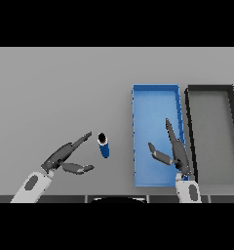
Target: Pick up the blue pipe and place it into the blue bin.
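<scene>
The blue pipe (104, 145) stands upright on the grey table, its dark open end facing up, just left of the blue bin (156, 97). My left hand (65, 156) is open to the left of the pipe, fingers stretched toward it and the thumb lower down; a small gap separates the fingertips from the pipe. My right hand (175, 149) is open over the near right part of the blue bin, fingers pointing away from me. Neither hand holds anything.
A dark grey bin (189, 112) sits directly right of the blue bin, their long sides almost touching. Both bins reach close to the table's near edge.
</scene>
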Robot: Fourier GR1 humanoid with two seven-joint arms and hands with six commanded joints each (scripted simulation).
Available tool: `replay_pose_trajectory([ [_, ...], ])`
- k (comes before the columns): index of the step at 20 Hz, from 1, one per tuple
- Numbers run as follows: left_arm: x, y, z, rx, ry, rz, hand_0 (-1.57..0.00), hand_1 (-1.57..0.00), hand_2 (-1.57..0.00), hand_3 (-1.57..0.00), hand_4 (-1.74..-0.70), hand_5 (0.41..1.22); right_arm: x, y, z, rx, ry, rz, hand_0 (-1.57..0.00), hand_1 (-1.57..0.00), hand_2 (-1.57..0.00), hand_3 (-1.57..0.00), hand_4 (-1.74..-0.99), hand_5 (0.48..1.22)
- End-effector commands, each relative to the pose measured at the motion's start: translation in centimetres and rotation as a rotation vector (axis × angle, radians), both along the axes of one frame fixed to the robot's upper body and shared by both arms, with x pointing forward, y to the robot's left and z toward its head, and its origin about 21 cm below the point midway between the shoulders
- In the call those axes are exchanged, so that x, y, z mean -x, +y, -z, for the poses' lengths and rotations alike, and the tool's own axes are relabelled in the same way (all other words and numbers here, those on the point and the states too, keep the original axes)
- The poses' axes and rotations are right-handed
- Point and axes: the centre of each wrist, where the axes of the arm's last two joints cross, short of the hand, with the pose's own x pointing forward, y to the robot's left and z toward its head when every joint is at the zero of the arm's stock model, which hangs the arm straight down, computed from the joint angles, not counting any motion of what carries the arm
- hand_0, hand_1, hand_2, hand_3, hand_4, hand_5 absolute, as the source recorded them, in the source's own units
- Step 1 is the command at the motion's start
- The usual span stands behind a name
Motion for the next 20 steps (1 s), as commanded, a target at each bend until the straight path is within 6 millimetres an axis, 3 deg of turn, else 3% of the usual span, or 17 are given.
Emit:
replay_pose_trajectory([
  [1, 0.2, -0.4, 0.4, 0.006, 0.009, 0.004, 0.0, 0.0, 0.0, 0.0, -1.19, 0.463, 0.1, 0.0, 0.0, -0.001, 0.014, -0.005, 0.0, 0.0, 0.0, 0.0, -1.228, 0.621],
  [8, -2.0, -4.5, 2.7, 0.052, 0.073, 0.024, 0.0, 0.0, 0.0, 0.0, -1.19, 0.469, 0.1, -0.1, 0.0, 0.011, 0.017, 0.018, 0.0, 0.0, 0.0, 0.0, -1.212, 0.61],
  [12, -2.7, -6.2, 3.7, -0.003, 0.056, 0.051, 0.0, 0.0, 0.0, 0.0, -1.13, 0.462, 0.3, -0.6, 0.0, 0.012, 0.024, 0.025, 0.0, 0.0, 0.0, 0.0, -1.201, 0.605],
  [16, -3.4, -8.2, 4.2, 0.106, 0.069, 0.073, 0.0, 0.0, 0.0, 0.0, -1.21, 0.533, 0.3, -0.8, -0.3, -0.007, 0.02, 0.018, 0.0, 0.0, 0.0, 0.0, -1.206, 0.606],
  [18, -3.5, -8.6, 4.3, 0.14, 0.077, 0.058, 0.0, -0.04, -0.11, -0.04, -1.27, 0.585, 0.5, -1.1, 0.1, 0.012, 0.029, 0.028, 0.0, 0.0, 0.0, 0.0, -1.196, 0.603],
  [20, -3.5, -8.9, 4.3, 0.155, 0.079, 0.041, -0.1, -0.26, -0.36, -0.22, -1.32, 0.651, 0.0, -0.9, 0.2, 0.005, 0.039, 0.028, 0.0, 0.0, 0.0, 0.0, -1.198, 0.605],
])
